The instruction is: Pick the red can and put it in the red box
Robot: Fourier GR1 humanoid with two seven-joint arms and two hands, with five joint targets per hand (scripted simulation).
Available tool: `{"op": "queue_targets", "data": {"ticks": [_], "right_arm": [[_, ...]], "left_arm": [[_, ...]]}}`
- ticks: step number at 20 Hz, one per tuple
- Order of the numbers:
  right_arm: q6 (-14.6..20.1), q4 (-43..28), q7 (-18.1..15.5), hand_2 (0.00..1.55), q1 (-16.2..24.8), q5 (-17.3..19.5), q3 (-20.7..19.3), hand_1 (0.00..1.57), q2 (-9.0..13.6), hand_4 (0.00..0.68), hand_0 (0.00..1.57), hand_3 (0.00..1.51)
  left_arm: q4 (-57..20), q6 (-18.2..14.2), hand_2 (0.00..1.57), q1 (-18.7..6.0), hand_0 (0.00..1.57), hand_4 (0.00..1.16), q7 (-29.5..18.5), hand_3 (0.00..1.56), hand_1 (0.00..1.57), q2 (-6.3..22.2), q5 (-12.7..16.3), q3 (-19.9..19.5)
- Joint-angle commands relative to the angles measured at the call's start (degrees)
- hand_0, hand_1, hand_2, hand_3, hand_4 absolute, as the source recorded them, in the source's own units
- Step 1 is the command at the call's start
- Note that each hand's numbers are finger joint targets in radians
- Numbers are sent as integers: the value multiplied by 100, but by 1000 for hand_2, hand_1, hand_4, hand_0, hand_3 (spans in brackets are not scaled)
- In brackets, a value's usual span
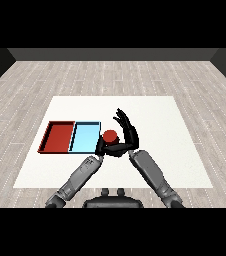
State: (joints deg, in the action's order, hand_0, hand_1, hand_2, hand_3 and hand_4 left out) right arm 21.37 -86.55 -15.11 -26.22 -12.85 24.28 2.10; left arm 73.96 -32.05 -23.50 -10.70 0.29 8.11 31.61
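red can [110, 135], round smooth cylinder, mid-frame just right of light blue tray [85, 138] | right hand [127, 131] fingers spread beside it | left hand [104, 146] fingers: can't tell | flat red tray [58, 137] left on white counter [160, 130]

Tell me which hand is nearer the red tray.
Left. The left hand is beside the red can, just right of the light blue tray; the right hand is farther right of the red tray.
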Motion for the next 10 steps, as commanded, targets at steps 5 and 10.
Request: {"op": "queue_targets", "data": {"ticks": [5, 10], "right_arm": [[-163, -991, 117, 0, -23, -139, -954, 0, 340, 0, 0, 0], [-223, -1533, 197, 0, 576, -52, -1236, 0, 583, 0, 0, 0]], "left_arm": [[228, 111, 1571, 696, 1571, 1118, -159, 1491, 1571, -9, -110, -140], [200, 367, 1567, 226, 1571, 1129, -9, 1465, 1571, 322, -72, -822]]}}
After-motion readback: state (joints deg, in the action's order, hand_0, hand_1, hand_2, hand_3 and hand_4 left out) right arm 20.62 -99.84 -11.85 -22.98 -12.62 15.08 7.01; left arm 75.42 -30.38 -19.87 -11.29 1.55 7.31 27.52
